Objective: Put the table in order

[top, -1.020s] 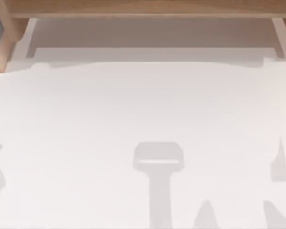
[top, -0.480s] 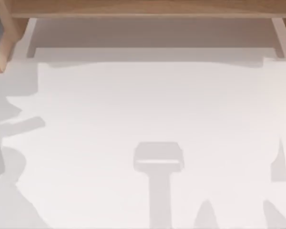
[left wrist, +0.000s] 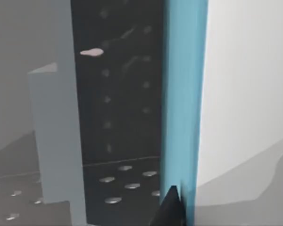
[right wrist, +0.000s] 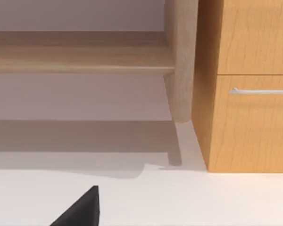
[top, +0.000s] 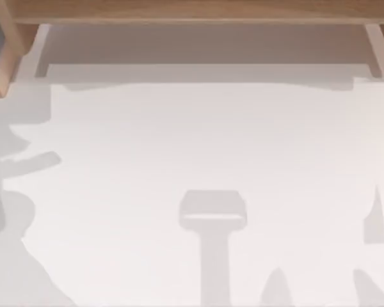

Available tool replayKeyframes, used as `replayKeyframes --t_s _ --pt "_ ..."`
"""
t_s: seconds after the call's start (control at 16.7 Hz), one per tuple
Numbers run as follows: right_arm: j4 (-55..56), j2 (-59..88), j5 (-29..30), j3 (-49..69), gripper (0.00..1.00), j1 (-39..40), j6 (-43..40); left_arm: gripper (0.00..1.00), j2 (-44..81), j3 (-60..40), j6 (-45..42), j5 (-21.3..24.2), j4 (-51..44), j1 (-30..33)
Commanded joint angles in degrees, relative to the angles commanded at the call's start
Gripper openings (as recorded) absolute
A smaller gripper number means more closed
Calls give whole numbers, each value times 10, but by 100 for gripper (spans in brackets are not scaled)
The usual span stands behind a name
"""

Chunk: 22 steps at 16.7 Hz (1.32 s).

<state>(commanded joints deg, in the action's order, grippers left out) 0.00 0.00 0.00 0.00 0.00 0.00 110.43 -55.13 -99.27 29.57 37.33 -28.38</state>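
The table (top: 198, 141), a plain white matte top, filled nearly the whole top view and ran back to the light-brown wooden shelf (top: 192, 11) along its 12 o'clock edge, with grey shadows lying on it at 9 o'clock, 6 o'clock and 4 o'clock. In the left wrist view a black fingertip (left wrist: 170, 209) of the left gripper sat against a blue upright edge (left wrist: 184, 94) beside a dark dotted panel (left wrist: 120, 94). In the right wrist view a black fingertip (right wrist: 82, 209) of the right gripper hung over the white top before a wooden drawer cabinet (right wrist: 247, 84) with a silver handle (right wrist: 262, 91); how wide either gripper stood, I could not tell.
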Motion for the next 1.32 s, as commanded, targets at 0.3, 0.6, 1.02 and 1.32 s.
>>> replayKeyframes --t_s 0.3,0.6,1.02,1.32 --pt "0 0 0 0 100 0 0 0 35 -44 5 -13 -4 16" --pt "0 0 0 0 100 0 0 8 37 -46 7 -14 -5 18" --pt "0 0 0 0 100 0 0 60 37 -46 7 -14 -5 18" --pt "0 0 0 0 100 0 0 98 37 -46 7 -14 -5 18"
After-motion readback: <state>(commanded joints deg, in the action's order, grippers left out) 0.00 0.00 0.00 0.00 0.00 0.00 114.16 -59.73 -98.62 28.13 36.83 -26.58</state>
